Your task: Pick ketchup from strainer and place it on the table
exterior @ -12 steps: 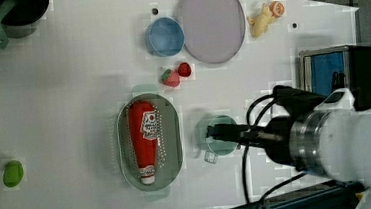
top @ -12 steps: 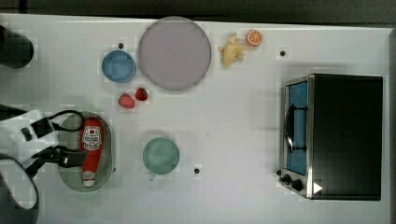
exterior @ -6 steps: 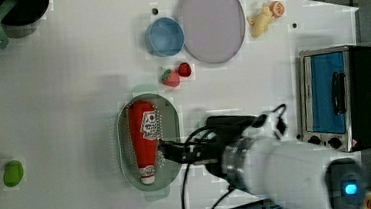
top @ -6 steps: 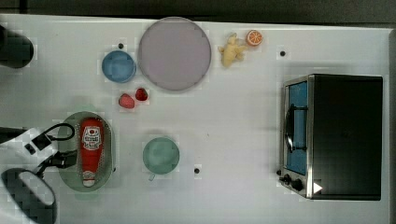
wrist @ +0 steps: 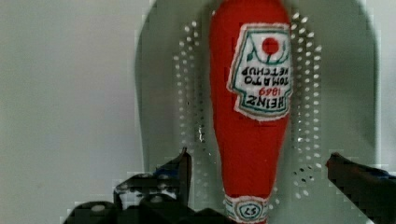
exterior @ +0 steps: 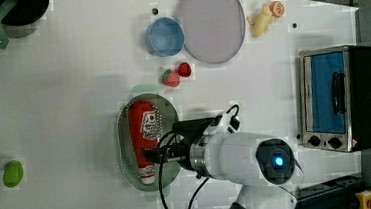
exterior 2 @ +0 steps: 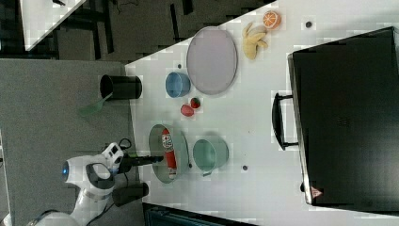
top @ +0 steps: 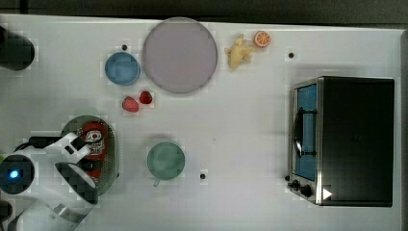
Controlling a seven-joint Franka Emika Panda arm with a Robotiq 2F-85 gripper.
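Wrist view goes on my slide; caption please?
Open gripper hovering above the ketchup lying in the strainer.

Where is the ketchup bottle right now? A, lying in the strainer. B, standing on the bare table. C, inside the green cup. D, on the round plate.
A: the ketchup lies flat in the perforated strainer, with the open gripper hovering above its neck.

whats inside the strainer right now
The ketchup lies flat in the strainer, label up. The open hand hovers above its neck without touching. The arm covers the bottle's cap end in the top view.
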